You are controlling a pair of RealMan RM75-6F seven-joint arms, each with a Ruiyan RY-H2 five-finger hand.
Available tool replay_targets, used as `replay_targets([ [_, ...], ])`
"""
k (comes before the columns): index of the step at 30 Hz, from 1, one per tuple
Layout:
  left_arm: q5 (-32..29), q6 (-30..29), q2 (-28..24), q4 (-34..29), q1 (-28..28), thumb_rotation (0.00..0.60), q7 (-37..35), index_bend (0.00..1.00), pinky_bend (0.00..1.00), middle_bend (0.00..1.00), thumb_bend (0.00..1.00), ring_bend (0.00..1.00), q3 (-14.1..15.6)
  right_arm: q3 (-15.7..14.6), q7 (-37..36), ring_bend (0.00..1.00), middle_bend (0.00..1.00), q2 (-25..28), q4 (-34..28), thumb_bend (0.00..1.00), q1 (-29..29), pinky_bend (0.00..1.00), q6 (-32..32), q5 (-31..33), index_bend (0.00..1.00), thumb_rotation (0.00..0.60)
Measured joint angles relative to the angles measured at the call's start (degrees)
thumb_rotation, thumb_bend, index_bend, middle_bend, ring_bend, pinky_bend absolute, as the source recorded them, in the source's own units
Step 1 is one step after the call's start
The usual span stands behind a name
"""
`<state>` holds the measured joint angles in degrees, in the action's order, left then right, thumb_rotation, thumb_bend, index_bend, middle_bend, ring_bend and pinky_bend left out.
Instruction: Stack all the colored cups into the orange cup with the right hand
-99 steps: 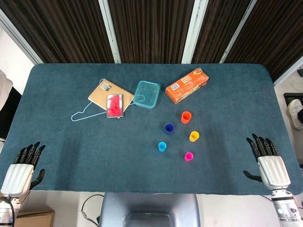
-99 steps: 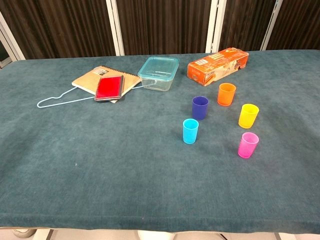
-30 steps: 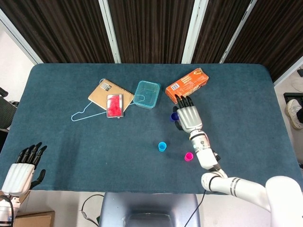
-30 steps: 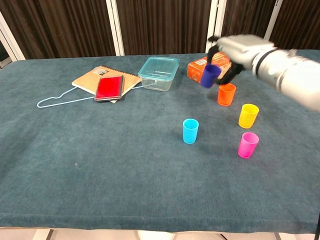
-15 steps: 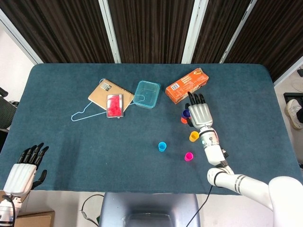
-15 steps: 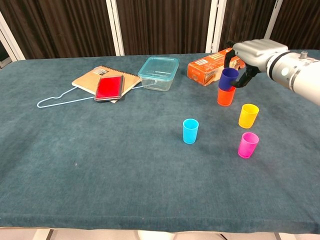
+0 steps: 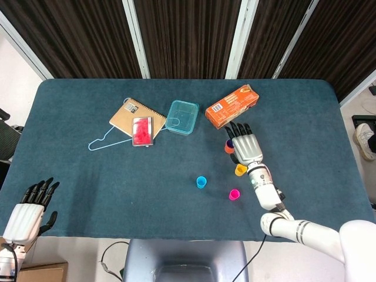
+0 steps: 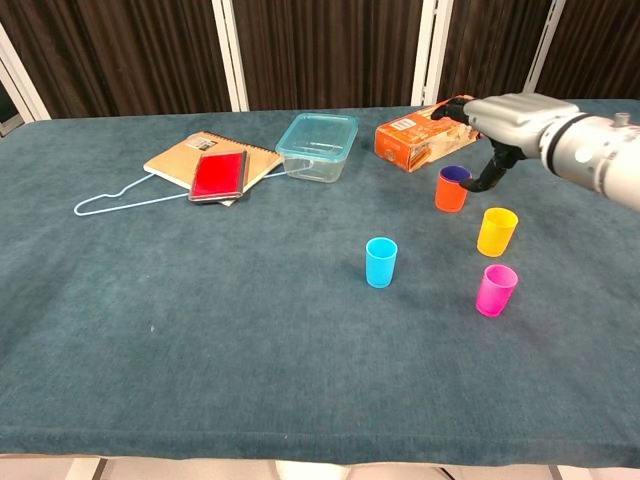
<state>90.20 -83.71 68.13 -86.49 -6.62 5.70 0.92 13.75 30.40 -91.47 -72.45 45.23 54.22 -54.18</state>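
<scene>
The orange cup (image 8: 451, 194) stands right of the table's middle with the dark blue cup (image 8: 455, 173) nested inside it, only its rim showing. My right hand (image 8: 507, 119) hovers just above and to the right of that stack, fingers spread and holding nothing; in the head view this hand (image 7: 247, 144) covers only part of the orange cup (image 7: 228, 147). The yellow cup (image 8: 496, 231), pink cup (image 8: 496, 289) and light blue cup (image 8: 381, 262) stand upright nearer the front. My left hand (image 7: 27, 214) rests off the table's near left corner, fingers apart.
An orange carton (image 8: 435, 132) lies just behind the stack. A clear container with a teal rim (image 8: 317, 146) sits to its left. Further left lie a brown notebook (image 8: 170, 158) with a red case (image 8: 219, 175) on it and a wire hanger (image 8: 120, 200).
The dark blue cup, which my right hand held over the orange cup, has dropped fully into it. The hand let go and is now slightly lower.
</scene>
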Motion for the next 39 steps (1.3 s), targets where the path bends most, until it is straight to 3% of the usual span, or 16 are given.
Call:
replay_targets([
  [7,0.4,0.2,0.2,0.1,0.0,0.600,0.3,0.00,0.11,0.00,0.43,0.00,0.3,-8.8,-4.4,0.00,0.00,12.1,-16.2,0.42,-6.2,0.00,2.9,-13.2,0.20,0.600],
  [10,0.5,0.1,0.2,0.2,0.0,0.600,0.3,0.00,0.11,0.00,0.43,0.00,0.4,-11.4,-5.4,0.00,0.00,13.7,-17.1,0.42,-7.9,0.00,2.7,-14.8,0.25,0.600],
  [20,0.2,0.6,0.3,0.7,-0.2,0.600,-0.1,0.00,0.11,0.00,0.43,0.00,0.3,-10.5,-4.7,0.00,0.00,10.2,-9.2,0.42,-7.9,0.00,0.9,-12.5,0.35,0.600],
  [25,-1.1,3.9,0.5,6.4,-2.9,0.600,-5.2,0.00,0.11,0.00,0.43,0.00,-1.5,-9.7,-4.3,0.00,0.00,8.3,-6.5,0.42,-7.0,0.00,-1.0,-10.9,0.40,0.600],
  [29,-1.3,5.2,1.0,9.5,-4.6,0.600,-8.1,0.00,0.11,0.00,0.43,0.00,-2.2,-9.3,-3.8,0.00,0.00,6.9,-5.1,0.42,-6.5,0.00,-1.8,-10.1,0.47,0.600],
  [39,-1.3,5.1,1.1,9.6,-4.8,0.600,-8.2,0.00,0.11,0.00,0.43,0.00,-1.9,-7.7,-3.6,0.00,0.03,5.2,-3.8,0.48,-6.7,0.00,0.4,-9.1,0.61,0.600],
])
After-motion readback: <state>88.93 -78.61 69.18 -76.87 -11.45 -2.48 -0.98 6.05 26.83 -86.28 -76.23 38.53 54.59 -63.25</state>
